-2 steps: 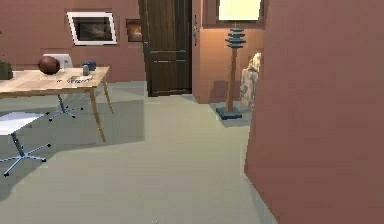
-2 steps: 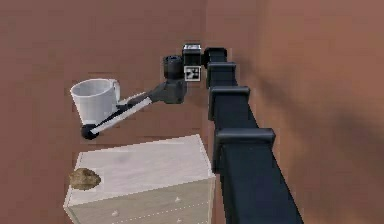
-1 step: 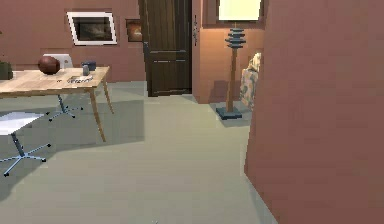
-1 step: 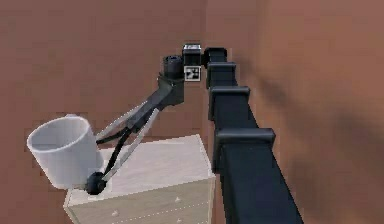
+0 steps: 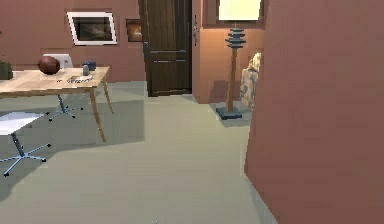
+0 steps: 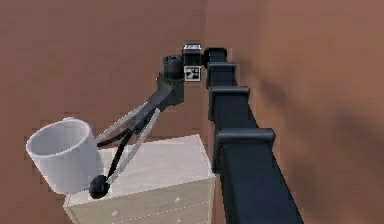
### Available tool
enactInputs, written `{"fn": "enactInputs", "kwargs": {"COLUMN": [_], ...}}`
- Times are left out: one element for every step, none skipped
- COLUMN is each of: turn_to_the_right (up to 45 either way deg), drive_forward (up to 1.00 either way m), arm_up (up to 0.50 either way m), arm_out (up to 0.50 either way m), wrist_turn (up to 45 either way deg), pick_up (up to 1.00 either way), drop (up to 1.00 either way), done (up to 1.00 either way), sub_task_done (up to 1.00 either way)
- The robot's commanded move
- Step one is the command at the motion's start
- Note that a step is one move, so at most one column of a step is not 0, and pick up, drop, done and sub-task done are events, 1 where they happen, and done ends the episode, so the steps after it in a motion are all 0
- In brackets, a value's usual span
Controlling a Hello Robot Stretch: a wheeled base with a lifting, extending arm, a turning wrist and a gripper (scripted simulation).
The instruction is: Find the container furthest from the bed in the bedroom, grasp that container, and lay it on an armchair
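Observation:
In the arm side view my arm (image 6: pixel 240 130) reaches up the picture over a pale dresser (image 6: pixel 165 175). The gripper (image 6: pixel 97 165) points down-left from the two white marker squares (image 6: pixel 192 60). A white, cup-shaped container (image 6: pixel 62 155) hangs tilted at the fingers' far end. It sits just above the dresser's left end, and the gripper holds it. One thin finger (image 6: pixel 125 150) ends in a dark ball beside the container's wall.
Brown walls stand close behind the dresser. The forward view has a wooden desk (image 5: pixel 60 85) at the left with a basketball (image 5: pixel 49 65) and a small cup, and a white office chair (image 5: pixel 20 125). A dark door (image 5: pixel 167 45) and a floor lamp (image 5: pixel 236 60) stand ahead. A wall (image 5: pixel 320 110) is close on the right.

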Motion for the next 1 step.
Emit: {"fn": "enactInputs", "kwargs": {"turn_to_the_right": [0.0], "drive_forward": [0.00], "arm_up": [0.00], "arm_out": [-0.28], "wrist_turn": [0.0], "pick_up": [0.00], "drop": [0.00], "done": [0.00], "sub_task_done": [0.00]}}
